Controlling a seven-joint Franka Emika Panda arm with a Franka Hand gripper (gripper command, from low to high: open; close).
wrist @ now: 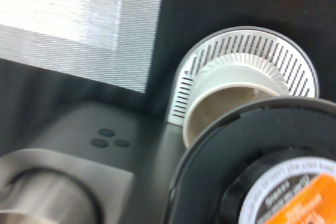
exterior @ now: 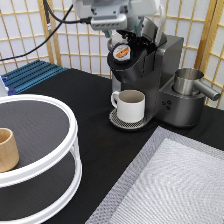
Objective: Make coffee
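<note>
The coffee pod (exterior: 121,52), with its orange-and-white foil lid, sits in the open pod holder at the top of the dark grey coffee machine (exterior: 167,75). My gripper (exterior: 111,27) hangs just above the pod, near the machine's raised lid, and holds nothing that I can see. A white handled mug (exterior: 130,105) stands on the round drip tray (exterior: 117,121) under the holder. The wrist view looks straight down on the pod lid (wrist: 296,200), the mug (wrist: 225,107) and the drip tray (wrist: 247,47).
A metal cup (exterior: 188,80) sits on the machine's right side. A white two-tier round stand (exterior: 50,145) at the exterior view's left holds a tan wooden cup (exterior: 7,149). A grey woven mat (exterior: 170,185) covers the bottom right. A blue rack (exterior: 30,75) lies at the back left.
</note>
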